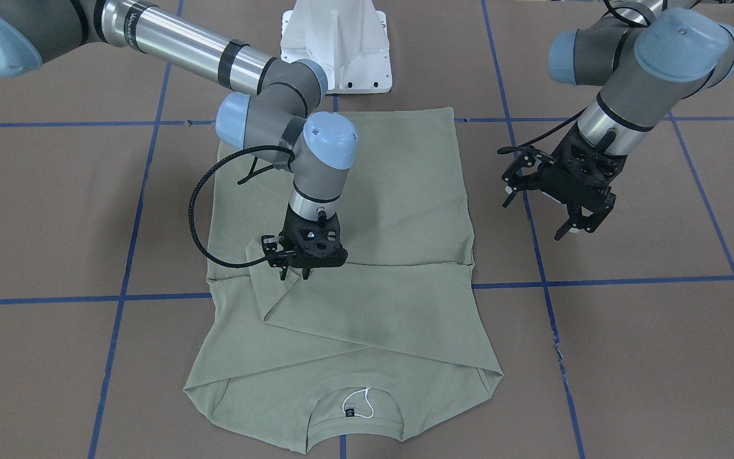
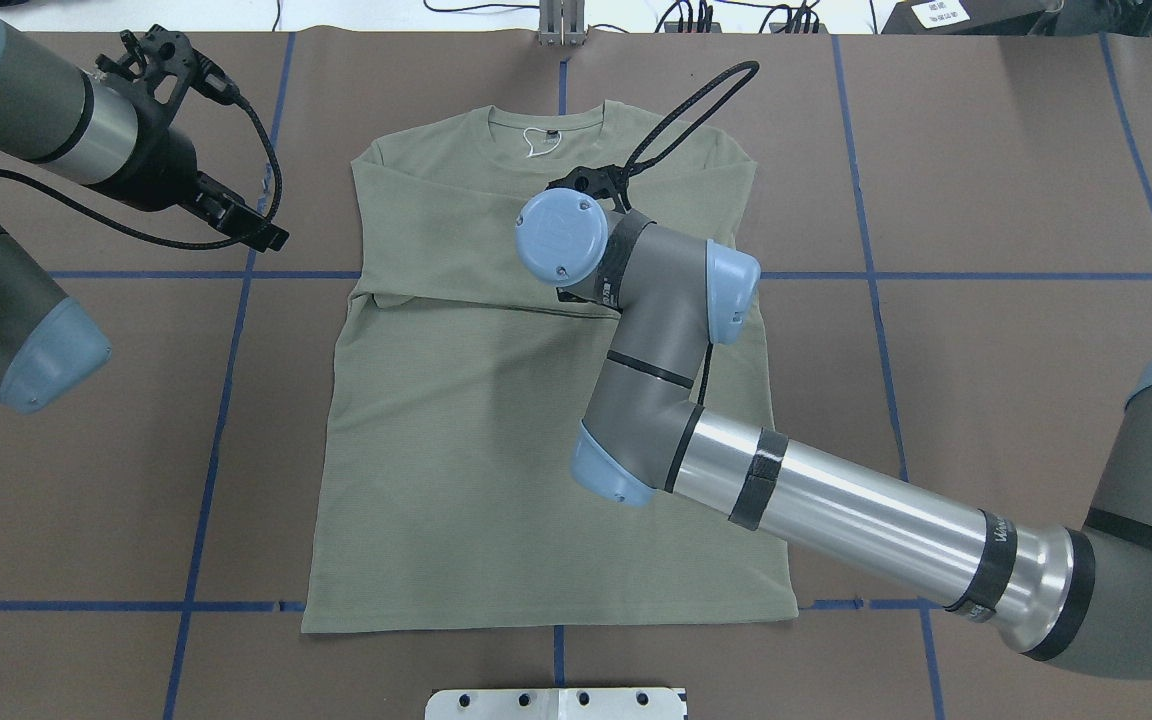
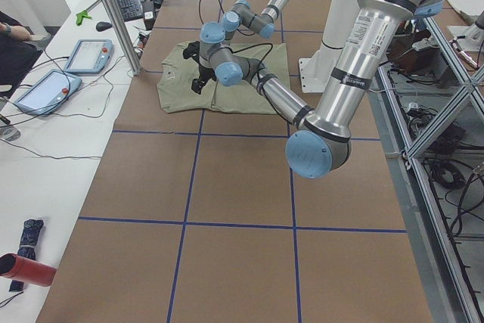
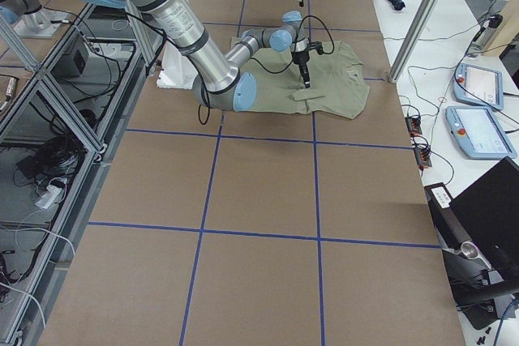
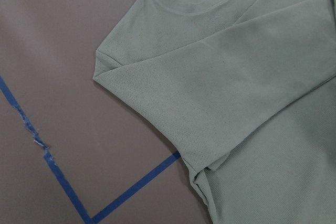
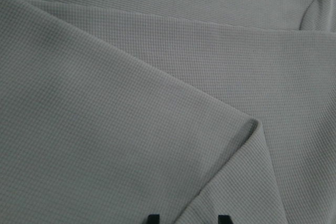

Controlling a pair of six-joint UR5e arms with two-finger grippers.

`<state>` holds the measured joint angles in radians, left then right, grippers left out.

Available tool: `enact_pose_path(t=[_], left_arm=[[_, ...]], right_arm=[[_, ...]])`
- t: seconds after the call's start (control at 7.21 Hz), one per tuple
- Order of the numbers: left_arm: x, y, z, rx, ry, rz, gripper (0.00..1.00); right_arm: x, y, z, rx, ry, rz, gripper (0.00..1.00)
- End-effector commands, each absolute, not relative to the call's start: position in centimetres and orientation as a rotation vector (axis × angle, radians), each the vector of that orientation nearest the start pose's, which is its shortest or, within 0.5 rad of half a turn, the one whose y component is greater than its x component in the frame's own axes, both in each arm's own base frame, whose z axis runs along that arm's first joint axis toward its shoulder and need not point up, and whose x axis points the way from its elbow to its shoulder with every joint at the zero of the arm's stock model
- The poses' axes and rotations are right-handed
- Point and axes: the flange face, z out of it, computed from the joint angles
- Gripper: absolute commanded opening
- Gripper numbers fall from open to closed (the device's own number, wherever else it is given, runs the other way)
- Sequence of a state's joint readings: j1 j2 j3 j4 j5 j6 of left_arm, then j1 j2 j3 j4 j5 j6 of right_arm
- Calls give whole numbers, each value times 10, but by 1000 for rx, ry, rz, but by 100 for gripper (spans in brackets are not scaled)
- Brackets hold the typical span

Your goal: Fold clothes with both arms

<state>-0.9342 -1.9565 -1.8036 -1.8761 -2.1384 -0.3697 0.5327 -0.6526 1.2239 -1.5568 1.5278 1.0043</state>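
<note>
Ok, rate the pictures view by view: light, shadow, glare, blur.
Right wrist view: shirt fills the frame, washed out, weave sharp. Front view: soft shadow on the shirt by the right gripper. Overhead: sheen on the right arm. Left wrist view: even light, sharp.

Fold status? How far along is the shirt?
Done: both sleeves lie folded across the shirt. In hand: right claw, half open and closing, sits at the top sleeve's cuff; left claw hovers open beside the shirt. Left: body folds; the shirt lies at full length, hem to collar.
</note>
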Motion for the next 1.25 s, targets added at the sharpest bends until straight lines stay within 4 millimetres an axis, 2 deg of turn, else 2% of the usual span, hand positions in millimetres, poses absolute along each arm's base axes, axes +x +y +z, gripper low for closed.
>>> enact_pose_path(t=[0.0,0.14,0.42,0.55,0.69,0.83,0.97,1.11], left_arm=[[297,-535,301,535,902,505,100],[298,-536,302,533,900,504,100],[299,-538,304,549,908,504,100],[300,-538,306,547,907,504,100],[301,-538,306,546,907,505,100],[301,-538,306,546,907,505,100],[302,-538,306,544,909,504,100],[303,-537,305,543,910,503,100]], right_arm=[[-626,-528,239,347,-482,-29,44],[-626,-528,239,348,-479,-32,37],[-624,-529,244,363,-460,-48,35],[-623,-530,245,362,-455,-52,28],[-622,-529,245,359,-450,-53,2],[-618,-532,243,361,-450,-48,0],[-606,-536,237,363,-442,-50,0],[-594,-538,240,366,-426,-68,0]])
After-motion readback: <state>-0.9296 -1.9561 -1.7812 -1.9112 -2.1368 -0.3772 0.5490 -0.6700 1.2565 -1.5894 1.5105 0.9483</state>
